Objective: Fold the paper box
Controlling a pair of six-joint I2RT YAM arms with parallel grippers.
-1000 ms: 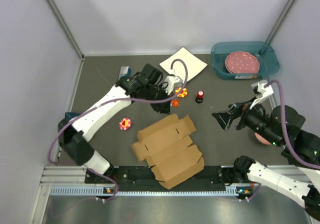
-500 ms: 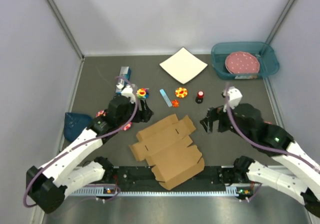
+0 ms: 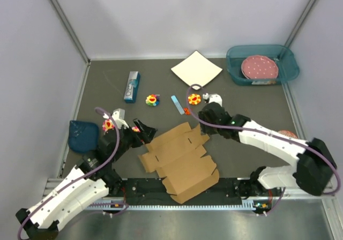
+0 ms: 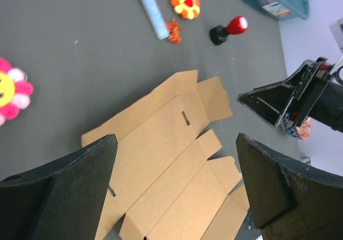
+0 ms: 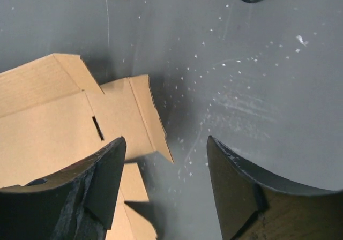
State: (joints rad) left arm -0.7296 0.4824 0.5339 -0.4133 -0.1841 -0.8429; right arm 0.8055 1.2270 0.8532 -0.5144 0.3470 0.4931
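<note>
- Change: a sec ago both arms were well off the paper box (image 3: 179, 162), w/ the L arm up by the toys at upper centre and the R arm at the right edge. Now both flank it: left tool (image 3: 142, 134) at the sheet's upper-left edge, right tool (image 5: 166, 143) over the upper-right flap.
- State of left tool: was near shut, now jaws spread wide, nothing in them. In its wrist view the box lies below, betw. the fingers.
- State of right tool: jaws narrower than a moment back but w/ a clear gap, holding nothing. The flap corner sits just under that gap.
- Box: same spot & lay as before. It is a flat die-cut sheet, lower centre of the top view on the tabletop (image 3: 107, 84), near the arm bases. No flap raised.
- Meaning: folding prob. not begun. This looks like the approach to a first grip, R side likely first.
- Around: w/ the L arm gone, blue carton (image 3: 132, 86), flower toy (image 3: 153, 99) & blue strip (image 3: 177, 104) show at upper centre. White sheet (image 3: 196, 69) & teal bin (image 3: 236, 74) are further up, well apart.
- In the way: red-orange bit (image 3: 187, 111) & red-top stamp (image 4: 229, 30) near the upper flaps, pink flower (image 4: 10, 90) beside the L arm. These could get swept as flaps swing.
</note>
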